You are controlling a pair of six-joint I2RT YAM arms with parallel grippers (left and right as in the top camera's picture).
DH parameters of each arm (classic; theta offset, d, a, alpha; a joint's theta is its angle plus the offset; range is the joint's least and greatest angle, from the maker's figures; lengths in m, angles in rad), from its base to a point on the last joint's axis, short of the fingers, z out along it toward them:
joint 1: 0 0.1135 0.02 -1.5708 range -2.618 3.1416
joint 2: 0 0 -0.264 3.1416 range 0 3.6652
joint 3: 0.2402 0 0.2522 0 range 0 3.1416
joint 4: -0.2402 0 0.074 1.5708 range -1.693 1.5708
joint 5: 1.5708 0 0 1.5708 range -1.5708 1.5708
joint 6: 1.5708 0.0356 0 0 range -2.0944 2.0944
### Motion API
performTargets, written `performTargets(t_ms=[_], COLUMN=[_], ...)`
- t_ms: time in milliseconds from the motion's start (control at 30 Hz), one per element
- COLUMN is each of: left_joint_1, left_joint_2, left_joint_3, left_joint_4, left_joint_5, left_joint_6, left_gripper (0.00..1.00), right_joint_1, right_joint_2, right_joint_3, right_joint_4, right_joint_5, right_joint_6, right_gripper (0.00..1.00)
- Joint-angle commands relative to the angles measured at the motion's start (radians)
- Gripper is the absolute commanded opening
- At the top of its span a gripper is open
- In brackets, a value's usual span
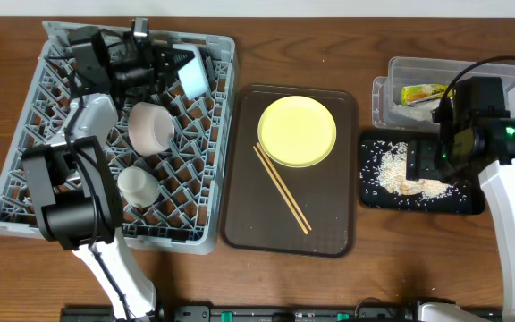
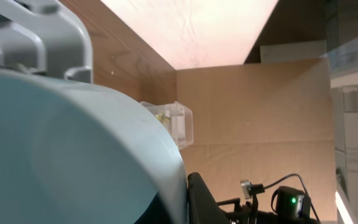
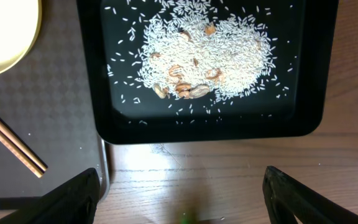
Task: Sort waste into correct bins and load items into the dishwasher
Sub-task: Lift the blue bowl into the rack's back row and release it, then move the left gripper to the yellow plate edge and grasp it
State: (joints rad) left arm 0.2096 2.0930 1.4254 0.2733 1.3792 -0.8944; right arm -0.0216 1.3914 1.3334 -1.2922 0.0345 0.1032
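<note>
The grey dish rack (image 1: 190,192) holds a white bowl (image 1: 150,127) and a small white cup (image 1: 138,186). At its far edge the left gripper (image 1: 179,59) is closed, apparently pinching the rim of the light-blue bowl (image 1: 193,73), which stands on its side among the dividers. The brown serving tray (image 1: 249,215) carries the pale-yellow plate (image 1: 297,131) and the wooden chopsticks (image 1: 282,190). The black tray (image 3: 104,74) holds the rice (image 3: 197,50) and food scraps. The clear tub (image 1: 409,64) holds the snack wrapper (image 1: 421,93). The right gripper (image 3: 181,174) hovers over the black tray's near edge, jaws wide apart and empty.

Risks: if released while leaning, the blue bowl could roll flat or knock the white bowl. The thin chopsticks lying flat may slip from a pinch, and the plate's low rim offers little purchase.

The left wrist view is filled at its lower left by the bowl's wall, so the fingers' contact is unseen there. The right arm covers part of the tub and black tray, and I cannot find the tissue
</note>
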Motion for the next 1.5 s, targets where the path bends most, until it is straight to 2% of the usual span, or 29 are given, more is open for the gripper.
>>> performTargets(t_ms=[0,67,267,367,700,900,1133,1467], left_joint_1=[0.037,0.052,0.103,0.123,0.213,0.227,0.18,0.19], left_joint_2=[0.046,0.046,0.046,0.046,0.026,0.026,0.026,-0.005], left_joint_3=[-0.003,-0.003,-0.003,-0.003,-0.003,-0.003,-0.003,-0.003], left_joint_4=[-0.01,-0.01,-0.01,-0.009,0.039,0.027,0.028,0.027], left_joint_5=[-0.019,-0.006,0.005,0.005,-0.007,0.008,0.03,-0.03], left_joint_6=[0.011,0.032,0.048,0.048,0.056,0.056,0.071,0.115], left_gripper=[0.08,0.17,0.65,0.77,0.87,0.88,0.88,0.89], right_joint_1=[-0.018,-0.018,-0.018,-0.018,-0.018,-0.018,-0.018,-0.018], right_joint_2=[-0.013,-0.013,-0.013,-0.013,-0.013,-0.013,-0.013,-0.013], right_joint_3=[0.017,0.017,0.017,0.017,0.017,0.017,0.017,0.017], right_joint_4=[-0.003,-0.003,-0.009,-0.01,-0.017,-0.017,-0.018,-0.028], right_joint_5=[0.01,0.01,0.01,0.01,0.01,0.01,0.01,0.01], right_joint_6=[0.016,0.016,0.016,0.016,0.016,0.016,0.016,0.016], right_gripper=[0.81,0.82,0.82,0.82,0.81,0.81,0.81,0.81])
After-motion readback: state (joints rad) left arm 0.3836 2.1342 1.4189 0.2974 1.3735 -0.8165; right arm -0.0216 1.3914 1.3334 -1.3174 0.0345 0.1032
